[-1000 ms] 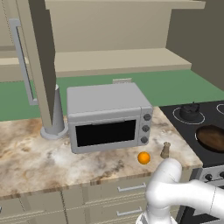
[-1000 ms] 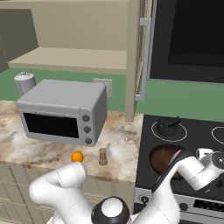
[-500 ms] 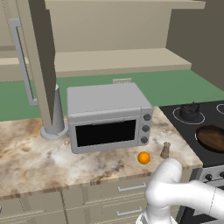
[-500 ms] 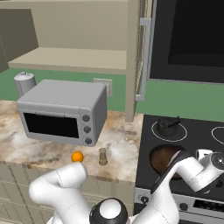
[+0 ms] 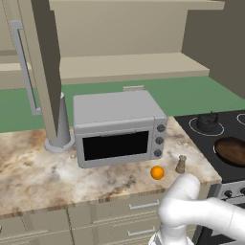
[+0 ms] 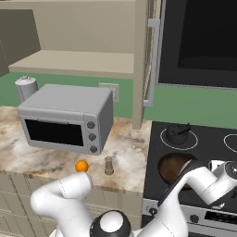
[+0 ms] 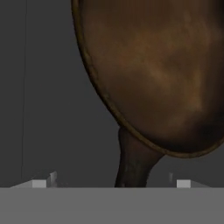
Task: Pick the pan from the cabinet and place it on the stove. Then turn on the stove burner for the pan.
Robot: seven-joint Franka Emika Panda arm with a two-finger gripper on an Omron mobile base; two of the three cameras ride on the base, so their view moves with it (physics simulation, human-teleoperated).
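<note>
Only the arm has shifted slightly since a second ago: pan and countertop things sit where they did. Nearest the cameras, the white arm's two-finger gripper (image 6: 185, 178) hovers low over the front of the black glass stove (image 6: 203, 141), its jaws spread wide and clear of everything. In the hand view the two finger tips (image 7: 38, 183) stand far apart on either side of the long straight dark handle (image 7: 133, 164), which runs down between them without touching either.

Just beyond lies the shallow round dark brown frying pan (image 6: 175, 165), set flat on the stove's near-left burner ring, its handle pointing back toward the gripper; the left base view shows the pan (image 5: 233, 150) at the cooktop's front. A silver front panel with small dark knobs (image 6: 192, 218) runs along the stove's near edge. Behind the pan, a small dark lidded pot (image 6: 176, 134) sits on the rear-left ring.

On the marbled stone counter (image 5: 33, 177) to the left, a small orange fruit (image 5: 157, 172) and a small brown shaker (image 5: 181, 164) stand near each other in front of a grey microwave (image 5: 118, 127). Farthest back, the beige wall cabinet (image 5: 124, 67) hangs with doors open and its plain shelf bare, long silver bar handle (image 5: 25, 64) on the left door.
</note>
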